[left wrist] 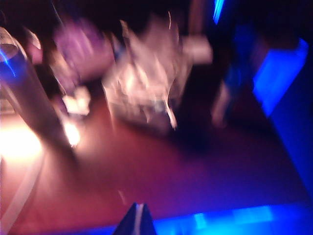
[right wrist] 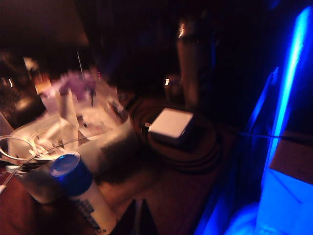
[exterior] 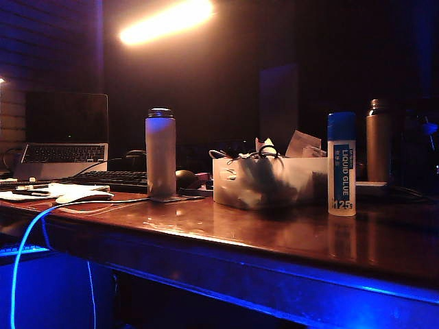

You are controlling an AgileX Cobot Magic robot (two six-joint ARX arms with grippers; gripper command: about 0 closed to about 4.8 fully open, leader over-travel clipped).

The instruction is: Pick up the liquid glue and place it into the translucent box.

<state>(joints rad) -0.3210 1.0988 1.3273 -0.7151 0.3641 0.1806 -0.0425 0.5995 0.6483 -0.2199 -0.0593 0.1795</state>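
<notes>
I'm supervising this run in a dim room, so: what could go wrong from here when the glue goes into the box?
The liquid glue is tall and slim, standing close beside the translucent box; a sideways nudge could topple it. The box already brims with cables and papers, so the bottle may rest on top or tip out. Both wrist views are blurred; the shut right gripper is still well away from the glue.

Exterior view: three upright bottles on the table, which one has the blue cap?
The slim white liquid glue bottle, right of the translucent box; the others have dark tops.
</notes>
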